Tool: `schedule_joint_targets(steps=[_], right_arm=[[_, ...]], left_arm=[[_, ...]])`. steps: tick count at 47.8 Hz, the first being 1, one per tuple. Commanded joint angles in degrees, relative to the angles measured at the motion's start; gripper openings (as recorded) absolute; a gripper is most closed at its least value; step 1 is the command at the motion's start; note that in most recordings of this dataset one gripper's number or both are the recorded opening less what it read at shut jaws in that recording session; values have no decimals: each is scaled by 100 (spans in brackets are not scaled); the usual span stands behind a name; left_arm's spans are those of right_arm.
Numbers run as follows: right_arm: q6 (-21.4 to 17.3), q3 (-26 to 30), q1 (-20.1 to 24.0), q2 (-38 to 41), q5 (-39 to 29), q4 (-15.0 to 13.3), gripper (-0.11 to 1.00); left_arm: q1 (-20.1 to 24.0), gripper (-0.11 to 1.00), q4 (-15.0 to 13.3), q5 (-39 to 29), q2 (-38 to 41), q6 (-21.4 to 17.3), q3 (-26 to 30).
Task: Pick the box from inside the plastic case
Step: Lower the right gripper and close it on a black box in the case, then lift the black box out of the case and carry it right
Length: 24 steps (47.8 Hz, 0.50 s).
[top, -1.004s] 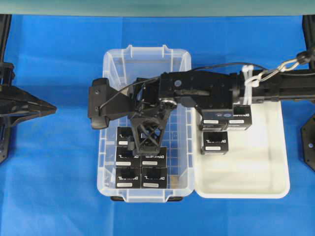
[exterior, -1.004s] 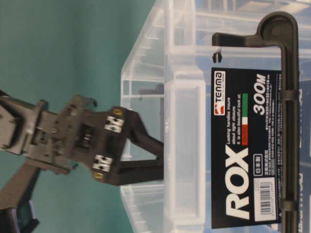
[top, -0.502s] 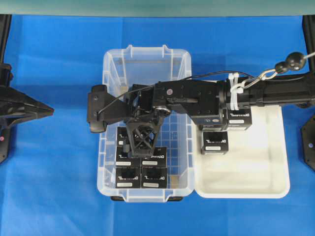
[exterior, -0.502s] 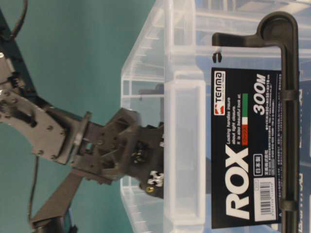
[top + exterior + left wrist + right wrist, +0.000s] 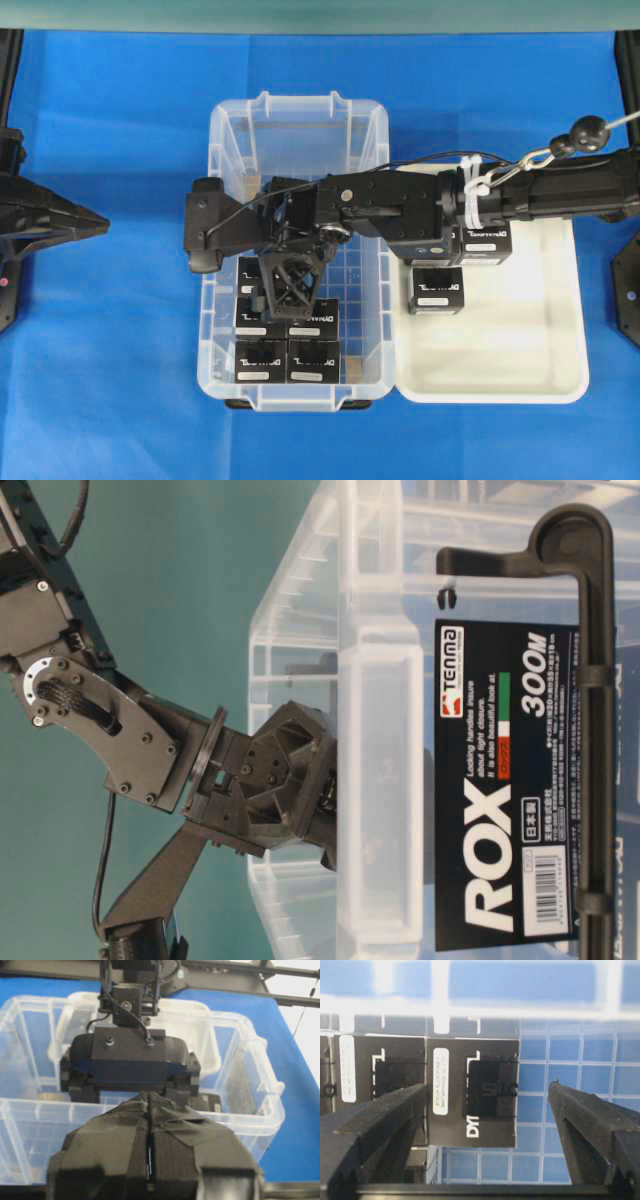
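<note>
Box [image 5: 472, 1092]: between the two fingers of the right gripper [image 5: 487, 1110], nearer the left-hand one in the wrist view; not touched, blue grid floor visible between its right edge and the other finger.
Box, look: black square face, white lettering partly readable, narrow white label strip along one side, darker square panel in the middle.
Box, place: inside the plastic case [image 5: 228, 130], at the upper end of a cluster of like black boxes [image 5: 287, 358] filling the near half of the case.
Right fingers [image 5: 377, 1115]: spread wide, holding nothing, lowered into the case above the cluster.
Right arm [image 5: 420, 200]: stretched from the right edge across the white tray [image 5: 520, 350] and over the case rim.
White tray: just beside the case on its right, touching or nearly so; three more black boxes [image 5: 436, 291] in its upper left corner, partly under the arm.
Left gripper [image 5: 85, 218]: at the left edge, over the bare blue desk [image 5: 110, 380], well apart from the case; fingers pressed together, nothing held.
Case, look: clear walls, grid-patterned floor, far half bare.
</note>
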<state>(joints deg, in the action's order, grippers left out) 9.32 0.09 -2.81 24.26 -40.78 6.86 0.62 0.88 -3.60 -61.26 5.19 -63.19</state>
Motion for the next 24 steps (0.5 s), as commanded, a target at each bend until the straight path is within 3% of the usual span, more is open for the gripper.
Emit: schedule_joint_targets(steps=[1, 24], right_arm=[[9, 9, 0, 79, 35, -26, 99], [18, -26, -70, 193, 158, -167, 99]], left_arm=[[26, -6, 9, 26, 53, -18, 149], [62, -6, 9, 26, 53, -44, 132]])
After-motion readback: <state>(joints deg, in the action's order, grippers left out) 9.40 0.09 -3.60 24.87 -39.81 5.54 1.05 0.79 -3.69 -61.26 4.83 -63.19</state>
